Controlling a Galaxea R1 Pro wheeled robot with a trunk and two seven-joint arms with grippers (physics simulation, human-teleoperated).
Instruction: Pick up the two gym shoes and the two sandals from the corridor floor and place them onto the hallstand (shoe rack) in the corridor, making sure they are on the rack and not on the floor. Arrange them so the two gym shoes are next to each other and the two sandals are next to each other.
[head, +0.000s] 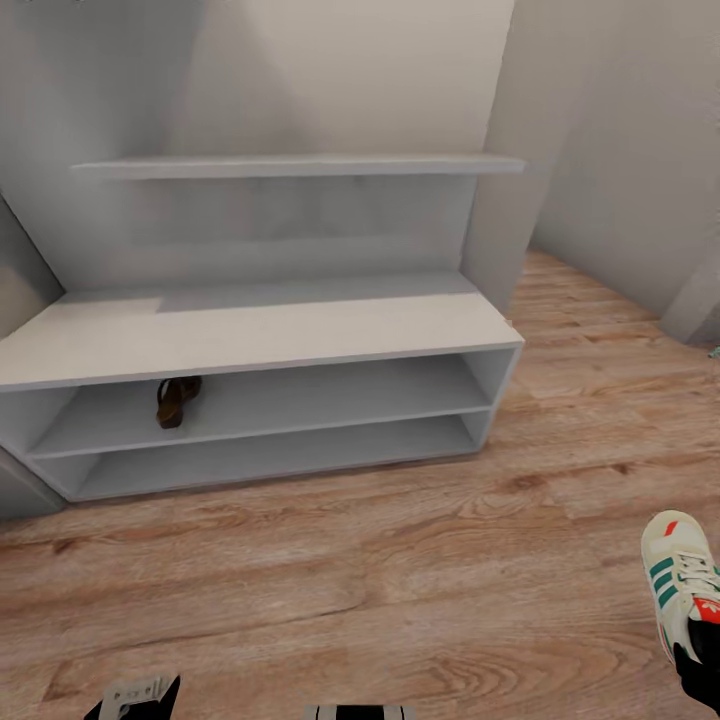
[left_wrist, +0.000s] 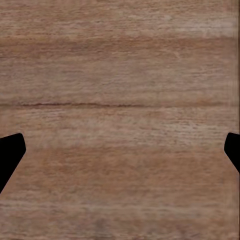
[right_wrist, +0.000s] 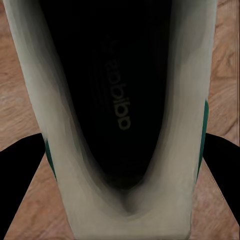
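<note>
I am holding a gym shoe (head: 682, 583) at near right in the right gripper (right_wrist: 125, 165), fingers pinching its heel sides; the left gripper (left_wrist: 120, 155) is hanging open over the corridor floor (head: 330, 570). I am judging the shoe light and soft-walled, best gripped at the stiffer heel; one sandal (head: 176, 399) is lying on the hallstand (head: 250, 335).

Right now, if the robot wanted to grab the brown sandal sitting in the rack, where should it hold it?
Probably by the wide dark strap of the sandal, coming in from the open front of the hallstand. It sits on the upper low shelf with the bench top close above, so a straight-down reach looks blocked. The strap arches off the sole, giving the jaws something to close around.
</note>
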